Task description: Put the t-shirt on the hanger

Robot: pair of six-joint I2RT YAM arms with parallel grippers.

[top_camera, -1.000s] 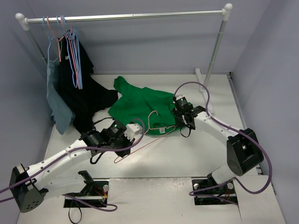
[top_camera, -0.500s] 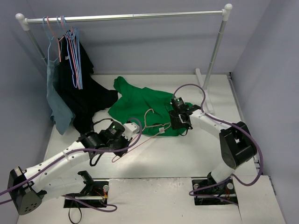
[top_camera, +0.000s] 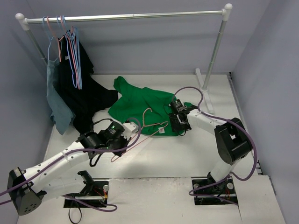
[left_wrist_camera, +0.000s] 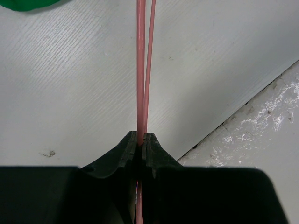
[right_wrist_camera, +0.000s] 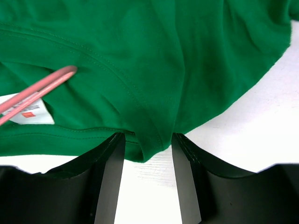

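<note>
Fingertips (left_wrist_camera: 126,144) of our left gripper (top_camera: 132,131) are pressed together on the hanger (top_camera: 148,136), and the wrist view shows two pink wires (left_wrist_camera: 140,70) running straight out from the pinch over the table (left_wrist_camera: 70,93). From above, the hanger slants from near our left arm up towards the shirt (top_camera: 140,103), with its hook (top_camera: 146,113) over the green cloth and its far corner by the white label (top_camera: 161,130). The shirt lies crumpled on the table (top_camera: 187,154) in the middle, behind both grippers, and one sleeve points back towards the rail (top_camera: 126,17). Our right gripper (top_camera: 179,124) is down at the shirt's near right edge. In its wrist view the fingers (right_wrist_camera: 110,177) are spread, and a fold of the hem (right_wrist_camera: 145,144) sits between them. We cannot tell whether either pad touches the cloth. The same view shows the rounded hanger corner (right_wrist_camera: 46,86) over the shirt (right_wrist_camera: 163,56) just above the label (right_wrist_camera: 28,112). We cannot tell whether it rests on the fabric or hangs clear of it. At the left end of the rail hang blue hangers (top_camera: 74,56), a black garment (top_camera: 84,100) and a grey-blue garment (top_camera: 56,105). The black one trails onto the table near the shirt's left sleeve. A crinkled silvery surface (left_wrist_camera: 261,116) borders the table in the left wrist view.
</note>
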